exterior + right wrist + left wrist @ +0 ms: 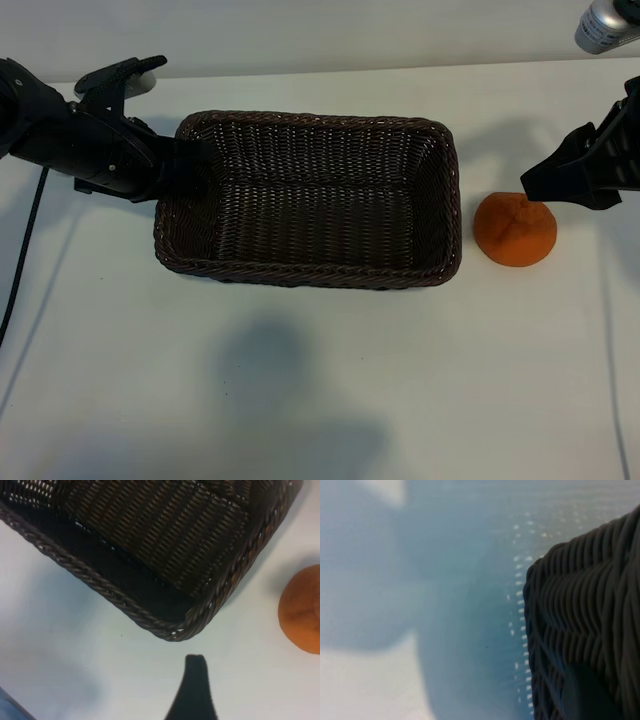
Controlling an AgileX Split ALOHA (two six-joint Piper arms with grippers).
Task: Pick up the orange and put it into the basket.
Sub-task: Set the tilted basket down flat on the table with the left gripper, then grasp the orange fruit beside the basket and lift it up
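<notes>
A: Where does the orange (515,230) lie relative to the basket (300,268)?

B: On the table (320,400) just beside the basket's right end wall, not touching it. The basket holds nothing yet.

A: And my right gripper (562,178)?

B: It hangs well above the orange on the side away from the basket, jaws wide apart and holding nothing; I judge it is lined up to descend.

A: The left gripper (188,165)?

B: At the basket's left end wall, jaws narrowed onto the wicker, probably to steady the basket.
</notes>
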